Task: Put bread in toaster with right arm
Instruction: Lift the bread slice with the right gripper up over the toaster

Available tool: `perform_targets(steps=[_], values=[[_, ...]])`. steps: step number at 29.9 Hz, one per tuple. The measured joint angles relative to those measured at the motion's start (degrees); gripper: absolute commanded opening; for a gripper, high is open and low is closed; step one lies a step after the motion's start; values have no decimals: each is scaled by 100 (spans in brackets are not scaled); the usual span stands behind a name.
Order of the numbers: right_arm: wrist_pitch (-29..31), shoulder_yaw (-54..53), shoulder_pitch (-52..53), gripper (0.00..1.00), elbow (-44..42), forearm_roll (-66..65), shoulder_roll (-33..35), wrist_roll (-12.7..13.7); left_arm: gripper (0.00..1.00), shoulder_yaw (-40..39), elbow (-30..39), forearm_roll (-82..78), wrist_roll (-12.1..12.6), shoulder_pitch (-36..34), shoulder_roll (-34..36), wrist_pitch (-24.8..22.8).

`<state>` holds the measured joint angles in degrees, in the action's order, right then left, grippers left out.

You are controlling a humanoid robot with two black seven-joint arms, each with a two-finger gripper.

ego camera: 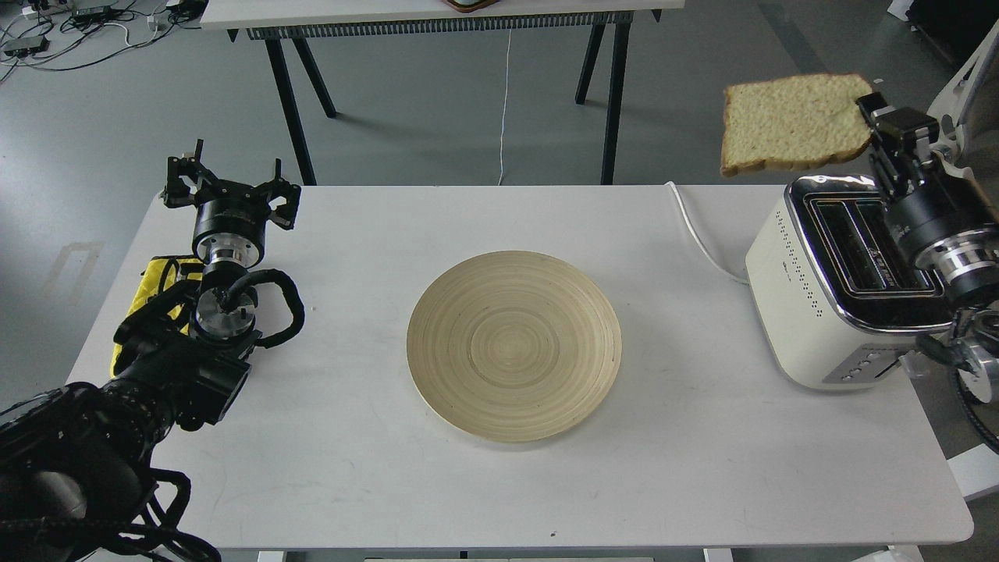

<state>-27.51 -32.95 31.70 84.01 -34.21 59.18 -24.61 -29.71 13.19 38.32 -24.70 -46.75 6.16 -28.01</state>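
Note:
The bread point(788, 123), a pale tan slice with a brown crust, hangs in the air up and to the left of the toaster. My right gripper point(872, 117) is shut on its right edge and holds it nearly flat. The cream-white toaster point(812, 304) stands at the table's right edge with its two chrome-rimmed slots facing up; my right arm crosses over its right half. My left gripper point(232, 181) is at the table's far left corner, its fingers spread open and empty.
A round wooden plate point(514, 345) lies bare in the middle of the white table point(390, 484). A yellow cloth point(152, 281) lies under my left arm. The toaster's white cord point(698, 234) runs off the back edge. A white chair point(948, 133) stands at the right.

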Motion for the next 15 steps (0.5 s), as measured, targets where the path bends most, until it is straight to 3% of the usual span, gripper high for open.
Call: perform_targets(steps=[7, 15], values=[[77, 677, -57, 0, -55, -656, 1319, -90, 100, 0, -1, 0, 0, 0, 0, 0], [-47, 1348, -73, 0, -505, -1155, 1451, -50, 100, 0, 0, 0, 0, 0, 0, 1]])
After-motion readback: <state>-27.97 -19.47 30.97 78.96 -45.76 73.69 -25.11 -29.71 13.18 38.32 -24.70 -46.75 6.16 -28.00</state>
